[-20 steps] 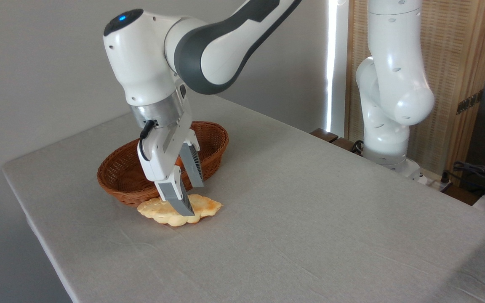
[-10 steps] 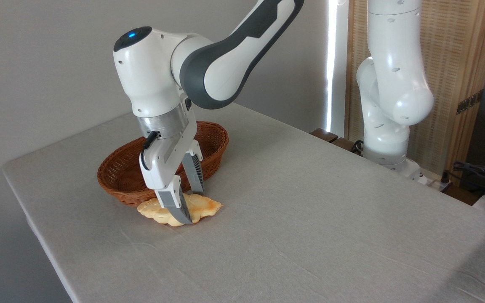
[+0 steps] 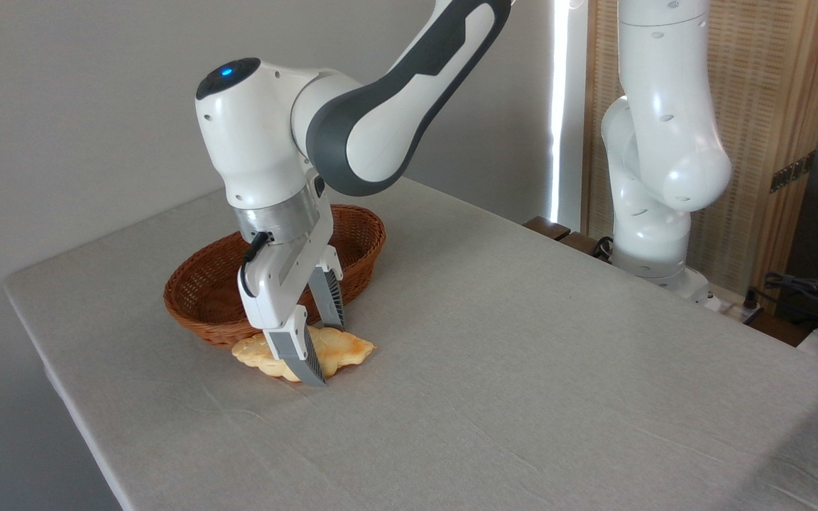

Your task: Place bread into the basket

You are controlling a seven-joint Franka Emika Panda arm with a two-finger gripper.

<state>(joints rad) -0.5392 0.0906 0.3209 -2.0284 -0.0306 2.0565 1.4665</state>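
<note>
The bread (image 3: 341,345), a flat pale-yellow loaf with scalloped edges and a toasted right end, lies on the table just in front of the basket (image 3: 203,287). The basket is oval, reddish-brown wicker, and holds something orange, hidden behind my gripper. My gripper (image 3: 325,353) is open and straddles the loaf across its width. The near finger (image 3: 302,358) reaches down to the table at the loaf's front edge, and the far finger (image 3: 329,301) stands at its back edge by the basket. The near finger hides the loaf's middle.
The grey table (image 3: 522,369) has its left edge close to the basket and its front edge below the loaf. The arm's white base (image 3: 654,213) stands at the back right, with cables (image 3: 806,291) beside it.
The gripper has come down over the loaf, its near finger dropping from above the bread to the table level. The wrist came down too. The bread has not moved.
</note>
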